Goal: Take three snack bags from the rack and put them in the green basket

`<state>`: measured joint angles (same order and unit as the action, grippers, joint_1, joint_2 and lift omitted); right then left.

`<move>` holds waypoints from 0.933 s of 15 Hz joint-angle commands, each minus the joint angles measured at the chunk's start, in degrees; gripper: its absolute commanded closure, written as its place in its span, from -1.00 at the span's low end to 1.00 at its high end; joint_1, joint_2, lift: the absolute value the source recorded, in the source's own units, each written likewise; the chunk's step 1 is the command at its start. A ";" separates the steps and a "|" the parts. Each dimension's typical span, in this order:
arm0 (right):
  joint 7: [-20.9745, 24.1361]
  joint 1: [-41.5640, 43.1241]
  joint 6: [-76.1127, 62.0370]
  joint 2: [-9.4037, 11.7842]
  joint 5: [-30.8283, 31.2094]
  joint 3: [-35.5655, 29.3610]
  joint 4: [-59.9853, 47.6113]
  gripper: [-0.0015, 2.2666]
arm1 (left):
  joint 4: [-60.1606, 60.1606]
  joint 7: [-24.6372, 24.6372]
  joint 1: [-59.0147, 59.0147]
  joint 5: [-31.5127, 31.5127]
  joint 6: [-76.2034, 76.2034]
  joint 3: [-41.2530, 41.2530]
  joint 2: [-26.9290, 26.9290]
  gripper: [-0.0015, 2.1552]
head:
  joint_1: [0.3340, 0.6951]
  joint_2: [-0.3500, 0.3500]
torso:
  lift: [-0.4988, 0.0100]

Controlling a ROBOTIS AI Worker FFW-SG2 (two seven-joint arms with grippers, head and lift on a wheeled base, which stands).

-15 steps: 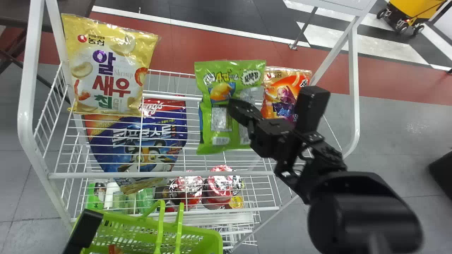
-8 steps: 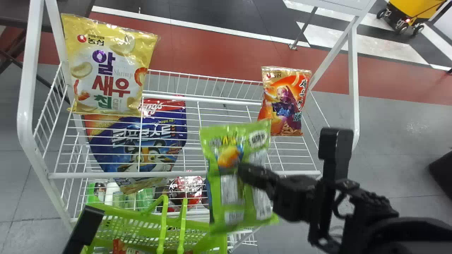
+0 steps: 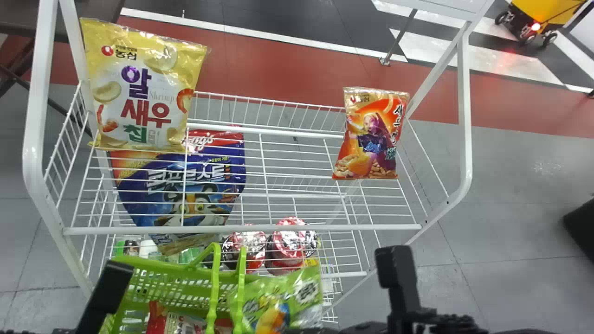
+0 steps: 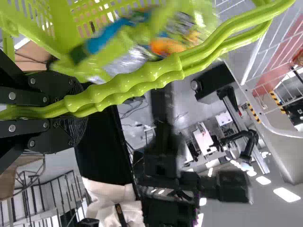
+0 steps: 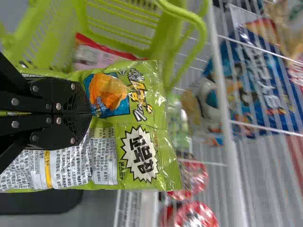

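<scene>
Glossy green plastic snack bag (image 3: pixel 297 290): is being clamped by the right gripper (image 3: pixel 306 330), at the right end of the green perforated plastic basket (image 3: pixel 176 272).
Green plastic handles (image 3: pixel 215 283): are being gripped by the left gripper (image 3: pixel 104 297).

A white metal wire rack (image 3: pixel 241 228) carried a yellow-and-white plastic snack bag (image 3: pixel 144 93) at the left of its upper tier and a smaller, shiny orange plastic snack bag (image 3: pixel 371 134) near the right end. A large blue-and-red plastic bag (image 3: pixel 195 185) showed through the wires; lower down sat two round red-and-white containers (image 3: pixel 288 246), close together, right of a white container (image 3: pixel 148 249).
</scene>
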<state>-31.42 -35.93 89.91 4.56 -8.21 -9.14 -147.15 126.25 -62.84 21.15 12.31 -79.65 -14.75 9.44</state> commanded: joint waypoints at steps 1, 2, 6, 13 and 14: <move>-0.22 -0.11 0.17 0.62 -1.11 3.51 1.86 0.86 | 0.40 0.00 0.39 -0.01 0.06 -0.19 -0.03 0.63 | 1.00 -1.00 | 0.90; -0.22 0.16 0.17 0.80 -1.11 5.36 2.04 0.86 | 0.49 0.00 0.56 -0.09 0.06 -0.37 -0.03 0.63 | 1.00 -1.00 | 0.90; -2.24 5.52 0.17 0.71 -1.11 10.02 6.35 0.85 | 1.54 0.00 1.35 -0.53 -0.11 -1.24 0.06 0.63 | 1.00 -1.00 | 0.90; -8.39 11.76 -5.93 1.76 4.34 12.04 17.16 -1.00 | 1.63 0.00 1.79 -0.80 -0.11 -1.16 0.06 0.63 | 1.00 -1.00 | 0.90; -9.45 11.76 -8.21 1.85 6.36 11.16 17.51 -0.97 | 1.54 0.00 1.62 -0.80 -0.11 -1.24 -0.03 0.63 | 1.00 -1.00 | 0.90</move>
<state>-40.21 -24.41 83.79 6.02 -5.52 2.82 -130.19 127.95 -62.84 23.01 11.54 -79.75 -15.97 9.49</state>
